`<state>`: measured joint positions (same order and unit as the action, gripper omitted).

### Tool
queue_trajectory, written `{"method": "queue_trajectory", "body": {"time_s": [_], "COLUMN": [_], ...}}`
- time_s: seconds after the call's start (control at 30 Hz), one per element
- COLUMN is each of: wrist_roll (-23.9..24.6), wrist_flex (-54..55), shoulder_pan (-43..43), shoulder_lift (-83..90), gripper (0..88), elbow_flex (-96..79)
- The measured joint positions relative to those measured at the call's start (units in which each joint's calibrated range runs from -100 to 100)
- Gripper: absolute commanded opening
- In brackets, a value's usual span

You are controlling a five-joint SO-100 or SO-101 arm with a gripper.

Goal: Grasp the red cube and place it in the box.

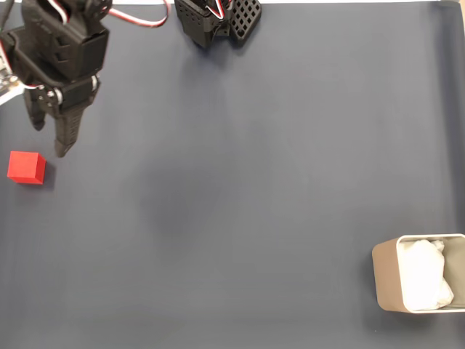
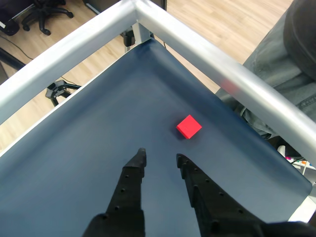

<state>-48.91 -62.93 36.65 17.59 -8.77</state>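
Red cube (image 1: 27, 167): small, bright red, plain-faced, resting flat on the dark blue surface, untouched. In the fixed view, positioned just below and slightly left of the gripper (image 1: 49, 139) fingertips, near but apart. In the wrist view (image 2: 189, 127), lying ahead of the fingertips, offset to the right. Box (image 1: 419, 273): beige, rounded corners, thin walls, upright, lined with crumpled white material; located well apart from the gripper, at the fixed view's lower right.
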Motion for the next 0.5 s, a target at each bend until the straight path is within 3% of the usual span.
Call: {"method": "queue_trajectory", "body": {"time_s": [0.5], "wrist_roll": [-0.2], "wrist_flex": [6.2], "shoulder_pan": [2.4], "shoulder_lift": [-6.9], "gripper": [21.6], "elbow_flex": [0.1]}}
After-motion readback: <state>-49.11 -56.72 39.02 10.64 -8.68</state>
